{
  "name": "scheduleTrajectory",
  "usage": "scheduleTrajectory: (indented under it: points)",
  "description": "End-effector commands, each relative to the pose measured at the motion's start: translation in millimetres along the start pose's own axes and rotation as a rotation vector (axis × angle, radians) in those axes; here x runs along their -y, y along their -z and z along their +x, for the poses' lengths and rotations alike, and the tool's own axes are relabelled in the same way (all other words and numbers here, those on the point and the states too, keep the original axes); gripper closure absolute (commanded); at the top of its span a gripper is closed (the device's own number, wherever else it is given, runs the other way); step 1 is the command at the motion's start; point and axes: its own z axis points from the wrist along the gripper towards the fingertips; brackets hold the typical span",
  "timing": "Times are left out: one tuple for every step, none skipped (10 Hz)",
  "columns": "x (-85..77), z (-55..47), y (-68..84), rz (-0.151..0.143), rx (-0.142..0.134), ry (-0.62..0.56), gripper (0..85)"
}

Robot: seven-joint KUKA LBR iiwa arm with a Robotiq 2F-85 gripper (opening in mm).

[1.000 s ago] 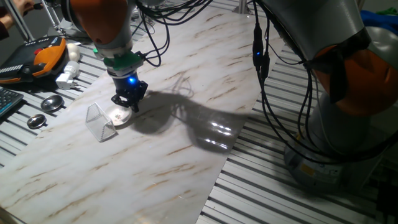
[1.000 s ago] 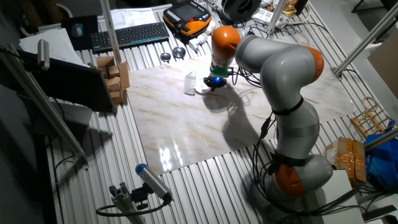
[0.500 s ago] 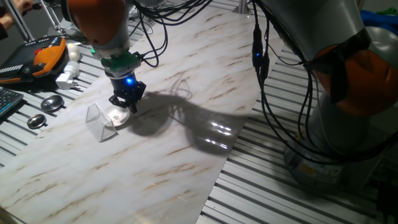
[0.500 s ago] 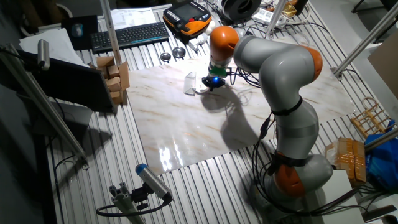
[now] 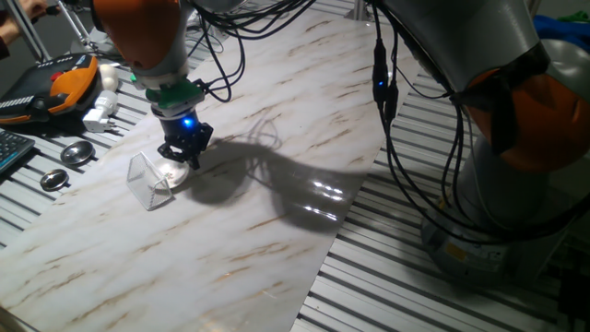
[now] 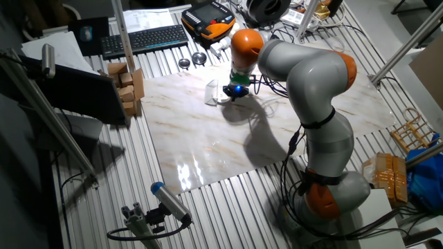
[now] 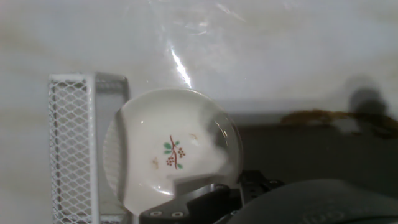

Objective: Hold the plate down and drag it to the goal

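Observation:
The plate (image 5: 171, 174), a small white dish with a red and green sprig in its centre, lies on the marble board. It fills the middle of the hand view (image 7: 163, 155). My gripper (image 5: 179, 160) stands upright on the plate's right part with fingers together, pressing down; it also shows in the other fixed view (image 6: 232, 93). The goal (image 5: 147, 181), a small clear meshed angled frame, stands just left of the plate. In the hand view the goal (image 7: 71, 149) touches the plate's left rim. One finger (image 7: 189, 200) covers the plate's lower edge.
Two grey metal discs (image 5: 77, 154) (image 5: 54, 181) lie on the slatted table left of the board. An orange-black pendant (image 5: 57, 85) and a white plug (image 5: 100, 114) sit behind them. Cardboard boxes (image 6: 129, 83) and a keyboard (image 6: 142, 39) stand at the far side. Cables hang over the board's rear.
My gripper has slid a little to the left with the plate under it, bringing the plate up against the goal frame. The frame has not moved.

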Motion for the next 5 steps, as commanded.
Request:
scheduleTrajectory:
  points:
    - [-2.8, 0.3, -0.6, 0.001, 0.002, -0.003, 85.0]
    - [-5.2, 0.7, -1.6, 0.001, 0.004, -0.005, 85.0]
    - [-7.1, 0.9, -1.3, 0.001, 0.006, -0.006, 85.0]
    - [-8.2, 0.9, -0.7, 0.003, 0.006, -0.006, 85.0]
    - [-9.5, 0.8, -0.4, 0.001, 0.007, -0.006, 85.0]
